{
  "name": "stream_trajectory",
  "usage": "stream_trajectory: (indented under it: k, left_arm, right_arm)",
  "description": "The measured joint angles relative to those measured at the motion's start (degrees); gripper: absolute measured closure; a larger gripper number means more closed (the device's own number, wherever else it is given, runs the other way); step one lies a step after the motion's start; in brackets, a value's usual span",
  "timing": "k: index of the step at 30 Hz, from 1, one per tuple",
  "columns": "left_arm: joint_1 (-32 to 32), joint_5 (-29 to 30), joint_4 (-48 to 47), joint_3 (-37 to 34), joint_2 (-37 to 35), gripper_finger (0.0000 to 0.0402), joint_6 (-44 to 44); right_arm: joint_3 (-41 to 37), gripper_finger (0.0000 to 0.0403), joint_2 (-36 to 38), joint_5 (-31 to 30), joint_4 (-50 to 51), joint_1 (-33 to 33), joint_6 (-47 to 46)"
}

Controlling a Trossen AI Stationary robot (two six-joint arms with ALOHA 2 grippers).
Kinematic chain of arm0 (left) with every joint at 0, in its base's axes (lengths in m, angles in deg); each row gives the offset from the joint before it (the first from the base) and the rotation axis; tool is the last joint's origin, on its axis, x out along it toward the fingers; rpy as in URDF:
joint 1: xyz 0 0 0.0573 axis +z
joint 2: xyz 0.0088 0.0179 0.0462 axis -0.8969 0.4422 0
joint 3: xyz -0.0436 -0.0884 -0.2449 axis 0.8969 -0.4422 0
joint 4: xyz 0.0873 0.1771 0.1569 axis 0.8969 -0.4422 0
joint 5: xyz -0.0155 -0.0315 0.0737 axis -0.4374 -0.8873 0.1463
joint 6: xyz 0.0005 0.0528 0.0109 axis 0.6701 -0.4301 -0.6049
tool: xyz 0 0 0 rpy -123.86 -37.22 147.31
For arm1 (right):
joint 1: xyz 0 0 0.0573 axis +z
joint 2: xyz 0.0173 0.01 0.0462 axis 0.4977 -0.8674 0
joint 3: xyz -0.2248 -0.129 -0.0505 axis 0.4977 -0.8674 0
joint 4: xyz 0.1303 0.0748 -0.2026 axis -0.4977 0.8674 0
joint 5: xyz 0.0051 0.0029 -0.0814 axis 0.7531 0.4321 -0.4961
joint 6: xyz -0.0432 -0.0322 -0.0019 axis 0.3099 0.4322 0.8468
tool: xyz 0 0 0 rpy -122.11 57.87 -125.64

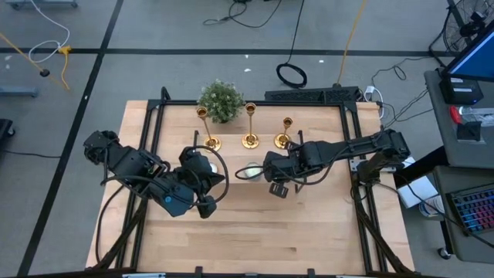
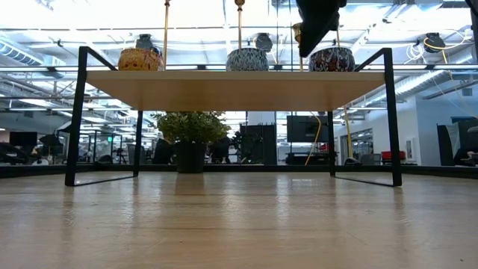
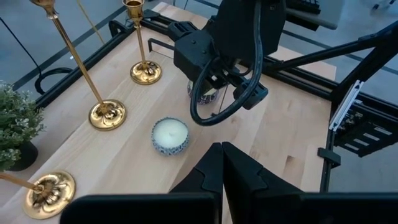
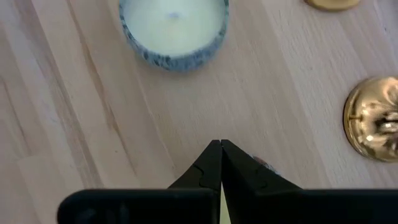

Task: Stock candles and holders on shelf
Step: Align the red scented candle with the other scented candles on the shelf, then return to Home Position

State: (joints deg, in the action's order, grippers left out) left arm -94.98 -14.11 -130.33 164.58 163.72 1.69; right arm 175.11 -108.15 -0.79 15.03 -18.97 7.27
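Glossy gold holders [image 1: 249, 141] flank a speckled round candle [image 3: 170, 135]; both pincers closed, empty.

Grey floor [image 1: 154, 31] runs around the wooden table [image 1: 255, 232], crossed by dark tape lines. A black cable coil [image 1: 292, 75] lies at twelve o'clock beyond the table, a desk with a keyboard [image 1: 471, 212] at three o'clock. Across the room, bright ceiling lights [image 2: 112, 19] glare over distant workstations.
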Motion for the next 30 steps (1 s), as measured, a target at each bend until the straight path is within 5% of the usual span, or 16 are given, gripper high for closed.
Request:
stream_trajectory:
  k: [17,30]
  left_arm:
    - [0.67,0.82,0.16,0.0,-0.09,0.0394,-0.98]
    - [4.74,-6.54,9.26,0.0,-0.13,0.0396,-5.35]
  right_arm:
    - [0.04,0.0403,10.16,1.8,-27.43,0.15,9.5]
    - [0.0,0.0403,17.75,1.87,-35.74,7.45,15.67]
